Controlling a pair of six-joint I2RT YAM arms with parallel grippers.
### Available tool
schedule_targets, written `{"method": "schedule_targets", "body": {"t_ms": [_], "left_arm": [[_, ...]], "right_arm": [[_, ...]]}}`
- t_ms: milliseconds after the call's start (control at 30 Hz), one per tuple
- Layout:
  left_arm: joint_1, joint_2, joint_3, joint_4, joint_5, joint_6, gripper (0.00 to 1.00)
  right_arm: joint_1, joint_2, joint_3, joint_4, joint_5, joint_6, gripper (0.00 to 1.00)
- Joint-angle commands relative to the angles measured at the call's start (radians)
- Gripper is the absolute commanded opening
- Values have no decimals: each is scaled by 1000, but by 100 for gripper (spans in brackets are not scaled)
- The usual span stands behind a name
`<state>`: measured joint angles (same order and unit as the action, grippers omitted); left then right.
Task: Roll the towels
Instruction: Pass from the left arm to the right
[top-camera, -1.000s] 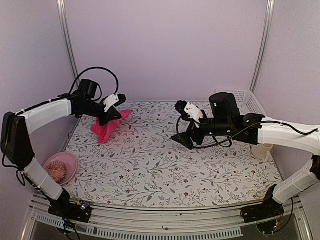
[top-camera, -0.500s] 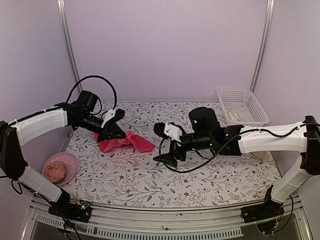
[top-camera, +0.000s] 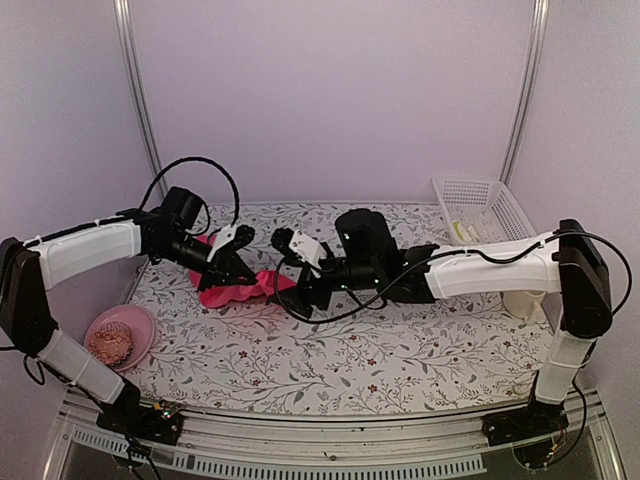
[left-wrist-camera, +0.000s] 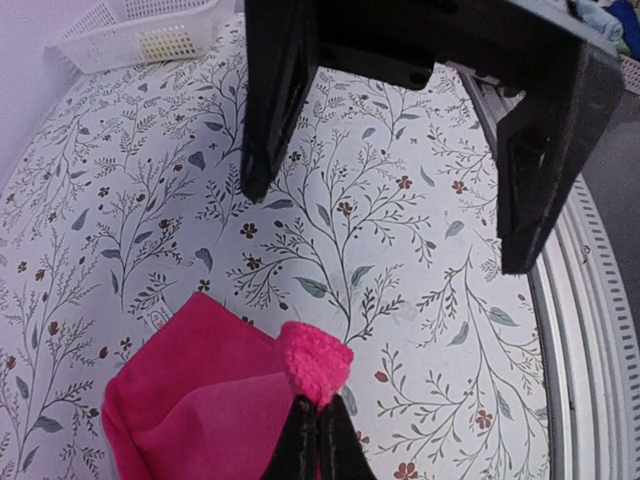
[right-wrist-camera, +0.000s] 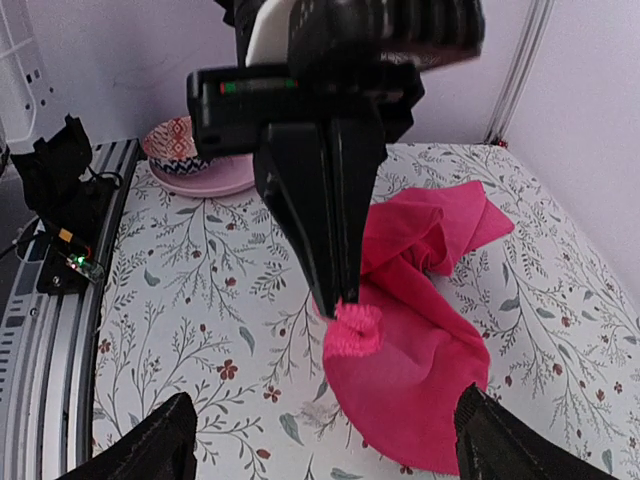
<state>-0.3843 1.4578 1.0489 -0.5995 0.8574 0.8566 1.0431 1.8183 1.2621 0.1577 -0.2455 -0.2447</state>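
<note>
A bright pink towel lies crumpled on the floral table, left of centre. My left gripper is shut on a folded corner of it; in the left wrist view the closed fingertips pinch that fluffy corner. My right gripper faces it from the right, open wide. In the right wrist view the right gripper has its two fingers far apart, with the pink towel and the left gripper in front of the gap. No yellow-green towel shows plainly.
A pink bowl holding a patterned object sits at the table's front left. A white basket with something pale yellow inside stands at the back right. A cream object sits under the right arm. Purple walls close in the table.
The left gripper brought the pink towel toward the front of the table. The right arm swung left across the table until its open fingers faced the held corner.
</note>
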Motion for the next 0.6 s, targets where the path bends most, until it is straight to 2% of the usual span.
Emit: {"method": "schedule_targets", "body": {"t_ms": [0, 67, 233, 400, 567], "left_arm": [[-23, 2, -15, 24, 20, -2, 0], [-27, 0, -19, 23, 19, 1, 0], [-36, -10, -31, 23, 26, 12, 0], [-42, -28, -36, 11, 37, 34, 0], [-47, -38, -40, -4, 45, 55, 0]], "right_arm": [[9, 51, 84, 66, -51, 78, 86], [10, 71, 102, 64, -52, 81, 81], [9, 105, 121, 64, -43, 66, 77], [9, 117, 133, 64, -49, 57, 63], [9, 129, 136, 60, -52, 47, 56]]}}
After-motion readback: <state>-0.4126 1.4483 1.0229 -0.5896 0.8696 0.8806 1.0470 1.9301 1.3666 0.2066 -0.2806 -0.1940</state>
